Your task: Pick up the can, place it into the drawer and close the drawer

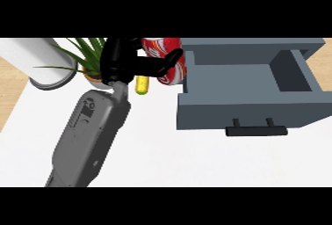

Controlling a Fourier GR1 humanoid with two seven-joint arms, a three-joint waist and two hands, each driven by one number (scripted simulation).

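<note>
At the far side of the white counter [194, 162], the red can [165, 45] sits just outside the left wall of the open grey drawer [246, 112], near its back corner and not inside it. The left hand [126, 59] has its black fingers and thumb curled round the can and hides much of it; I cannot tell whether the can rests on the counter or is lifted. The grey forearm [88, 132] runs in from the lower left. The drawer is pulled out towards me, its inside bare, its black handle [256, 130] facing the wide free stretch of counter in front. Just below the hand lies a small yellow object [141, 85]. Left of that stand a potted plant [88, 55] and a white cylinder [35, 59], near the counter's left edge, where pale wood shows. The can bears white markings, but none can be read.
</note>
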